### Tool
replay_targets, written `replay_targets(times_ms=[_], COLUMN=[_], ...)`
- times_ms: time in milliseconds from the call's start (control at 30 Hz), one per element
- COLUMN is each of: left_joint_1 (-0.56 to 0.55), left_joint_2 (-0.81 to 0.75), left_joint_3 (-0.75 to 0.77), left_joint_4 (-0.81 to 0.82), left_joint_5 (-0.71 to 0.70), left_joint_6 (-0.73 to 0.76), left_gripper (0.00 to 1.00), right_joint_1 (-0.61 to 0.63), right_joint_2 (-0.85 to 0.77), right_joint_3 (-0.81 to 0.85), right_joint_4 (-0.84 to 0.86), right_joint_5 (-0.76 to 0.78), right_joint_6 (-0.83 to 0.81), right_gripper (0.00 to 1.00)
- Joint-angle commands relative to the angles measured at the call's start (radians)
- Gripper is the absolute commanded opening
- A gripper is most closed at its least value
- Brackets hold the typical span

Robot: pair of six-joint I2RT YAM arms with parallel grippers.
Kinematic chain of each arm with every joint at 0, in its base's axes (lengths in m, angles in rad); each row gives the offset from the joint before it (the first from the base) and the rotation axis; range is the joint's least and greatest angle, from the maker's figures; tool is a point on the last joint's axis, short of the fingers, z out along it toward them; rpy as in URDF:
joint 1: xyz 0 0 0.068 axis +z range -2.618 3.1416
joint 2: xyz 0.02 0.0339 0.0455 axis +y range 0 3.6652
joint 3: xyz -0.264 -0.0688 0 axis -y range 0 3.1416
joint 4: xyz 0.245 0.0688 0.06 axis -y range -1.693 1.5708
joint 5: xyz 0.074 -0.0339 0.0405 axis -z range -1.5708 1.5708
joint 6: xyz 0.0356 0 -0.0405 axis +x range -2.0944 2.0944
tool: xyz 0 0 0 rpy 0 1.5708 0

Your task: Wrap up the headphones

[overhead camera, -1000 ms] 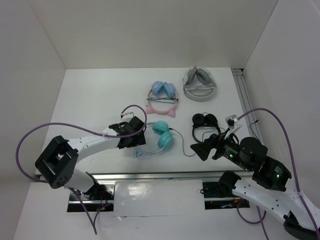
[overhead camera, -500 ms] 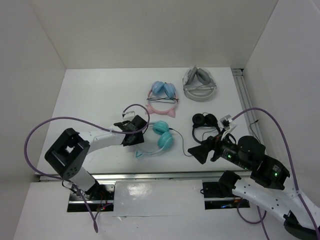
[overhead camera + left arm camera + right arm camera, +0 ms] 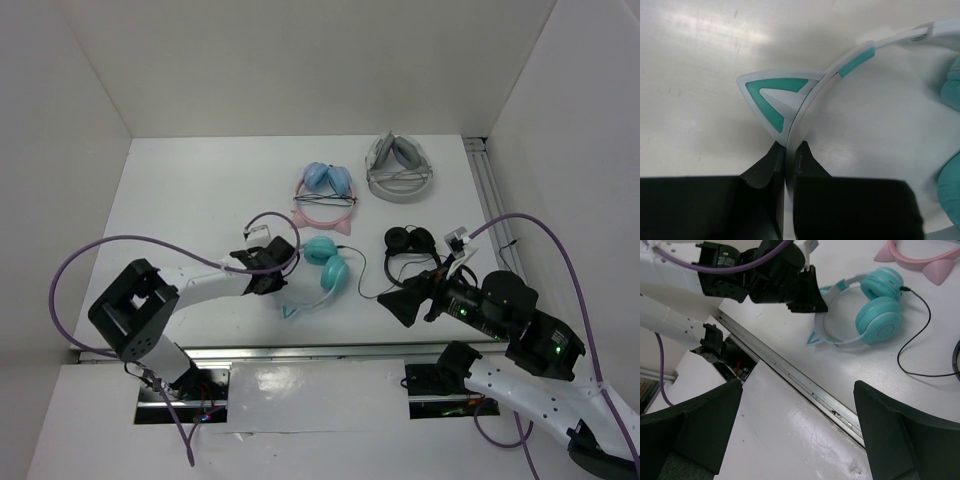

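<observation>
The teal headphones (image 3: 326, 268) lie on the white table near its front edge, ear cups together and a thin black cable (image 3: 362, 283) trailing to the right. My left gripper (image 3: 283, 271) is shut on the white-teal headband beside a cat ear (image 3: 771, 98). In the left wrist view the band runs straight between the pressed fingertips of the left gripper (image 3: 788, 150). My right gripper (image 3: 402, 300) hovers open to the right of the cable, nothing between its fingers. From the right wrist view I see the headphones (image 3: 876, 311), the cable (image 3: 914, 342) and the left gripper (image 3: 810, 299) on the band.
Pink-banded blue cat-ear headphones (image 3: 325, 196) lie behind the teal pair, a grey-white set (image 3: 400, 170) at the back right, and small black headphones (image 3: 410, 245) right of the cable. A metal rail (image 3: 320, 351) runs along the table's front edge, another (image 3: 492, 200) along the right side.
My left gripper has shut on the headband. The teal headphones have turned and shifted a little to the right. The right arm has barely moved and stays open.
</observation>
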Motion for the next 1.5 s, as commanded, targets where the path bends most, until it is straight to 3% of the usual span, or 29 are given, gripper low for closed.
replay_targets(times_ms=[0,233,467,567,600,667,833,933,1167,1467], left_joint_1=[-0.075,-0.137,-0.22,-0.231,-0.231,-0.231,-0.073,-0.007,0.127,0.239], left_joint_2=[-0.059,-0.309,-0.56,-0.665,-0.665,-0.665,-0.676,-0.665,-0.623,-0.623], left_joint_3=[-0.071,-0.024,0.186,0.326,0.369,0.508,0.638,0.714,0.953,1.053], left_joint_4=[-0.281,-0.51,-0.812,-0.869,-0.904,-1.076,-1.076,-1.076,-1.076,-1.076], left_joint_5=[0.013,-0.05,-0.165,-0.156,-0.156,-0.287,-0.311,-0.334,-0.279,-0.161], left_joint_6=[-0.084,-0.074,-0.069,0.076,0.092,0.071,0.181,0.224,0.409,0.466], left_gripper=[0.0,0.0,0.0,0.0,0.0,0.0,0.0,0.0,0.0,0.0], right_joint_1=[-0.005,-0.014,-0.014,-0.014,-0.014,-0.014,-0.014,-0.014,0.032,0.08], right_joint_2=[0.0,0.0,0.009,-0.017,-0.032,-0.061,0.073,0.17,0.487,0.597], right_joint_3=[0.038,0.019,-0.003,-0.078,-0.108,-0.193,-0.278,-0.372,-0.386,-0.317], right_joint_4=[0.017,0.047,0.09,0.232,0.35,0.472,0.775,0.985,1.177,1.21], right_joint_5=[0.008,-0.014,-0.041,-0.118,-0.142,-0.2,-0.241,-0.221,-0.138,0.035], right_joint_6=[-0.019,-0.019,-0.03,-0.051,-0.06,-0.091,-0.161,-0.223,-0.411,-0.533], right_gripper=[1.0,1.0,1.0,1.0,1.0,1.0,0.91,0.91,0.9,0.9])
